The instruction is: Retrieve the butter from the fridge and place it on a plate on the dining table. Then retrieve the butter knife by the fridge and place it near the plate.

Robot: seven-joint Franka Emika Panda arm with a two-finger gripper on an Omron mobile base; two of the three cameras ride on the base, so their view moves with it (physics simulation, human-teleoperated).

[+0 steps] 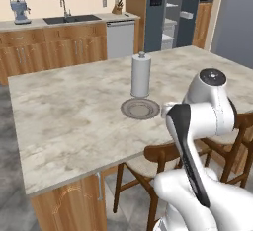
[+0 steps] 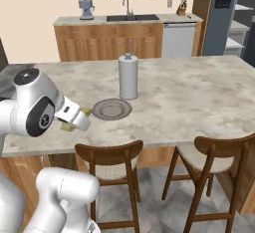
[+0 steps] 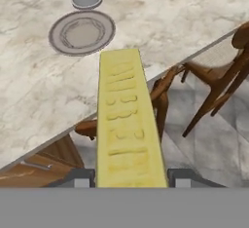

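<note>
In the hand view the claw [image 3: 131,178] is clamped on the butter [image 3: 127,124], which juts forward over the bench's [image 3: 160,22] near edge towards the plate [image 3: 81,32]. The right base view shows the claw [image 2: 74,119] beside that near edge, short of the plate [image 2: 111,109]. The left base view adds the open fridge [image 1: 170,13] beyond the bench's far corner, while the paper-towel roll [image 1: 140,75] stands just behind the plate [image 1: 140,109].

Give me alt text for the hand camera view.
A yellow stick of butter is held in the pincer, pointing toward an empty round plate on the marbled dining table. Wooden chairs stand along the table's edge.
</note>
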